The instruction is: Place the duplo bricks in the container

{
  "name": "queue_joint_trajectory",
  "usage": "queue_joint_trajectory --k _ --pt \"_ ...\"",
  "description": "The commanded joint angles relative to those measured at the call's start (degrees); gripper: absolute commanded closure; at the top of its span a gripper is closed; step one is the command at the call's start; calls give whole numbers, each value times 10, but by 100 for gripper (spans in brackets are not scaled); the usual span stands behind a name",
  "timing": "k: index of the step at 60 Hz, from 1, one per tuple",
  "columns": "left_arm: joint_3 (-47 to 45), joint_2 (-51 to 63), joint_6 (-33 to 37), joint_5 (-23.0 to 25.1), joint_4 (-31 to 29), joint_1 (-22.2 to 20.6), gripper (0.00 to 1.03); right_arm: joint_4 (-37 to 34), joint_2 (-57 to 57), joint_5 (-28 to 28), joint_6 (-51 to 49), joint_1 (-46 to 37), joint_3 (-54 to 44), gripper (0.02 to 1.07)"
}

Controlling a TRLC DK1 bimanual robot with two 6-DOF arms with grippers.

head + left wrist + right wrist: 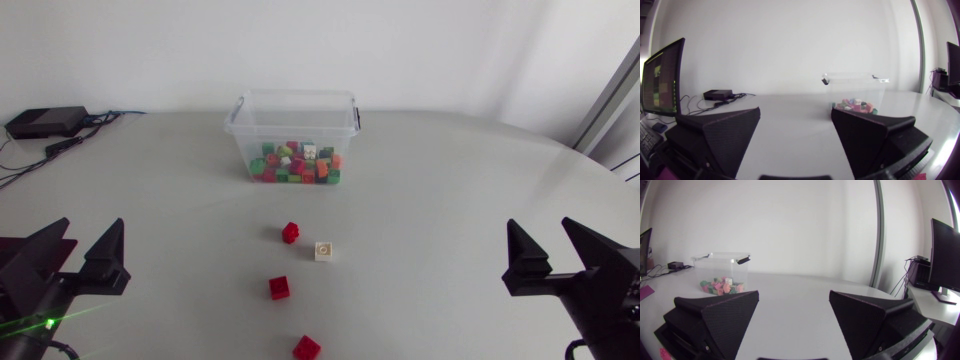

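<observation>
Clear container (296, 96) (partly filled with mixed-colour bricks (295, 163)) stands mid-table, far side. Three red bricks (290, 232) and one white brick (324, 250) lie loose before it. Left gripper (92, 226) and right gripper (540, 228) sit at the near corners, fingers spread wide, holding nothing.

Legible text: none. We read no lettering, number, label or sign on container (292, 125), on piled bricks (296, 163) inside it, or on loose bricks (279, 288) lying on table (450, 200) — any print there too small for us to make out.
</observation>
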Motion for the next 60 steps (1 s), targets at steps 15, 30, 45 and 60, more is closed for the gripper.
queue_joint_trajectory --k 15,30,45,60 --pt "-8 -6 -10 5 -3 -8 5 3 -6 0 15 4 -14 6" --pt "31 -6 -4 5 -23 -27 5 8 -5 2 14 11 3 6" --pt "113 44 1 5 -55 -54 5 8 66 0 10 24 73 6" --pt "191 186 0 4 -93 -97 6 11 198 9 9 64 137 6"
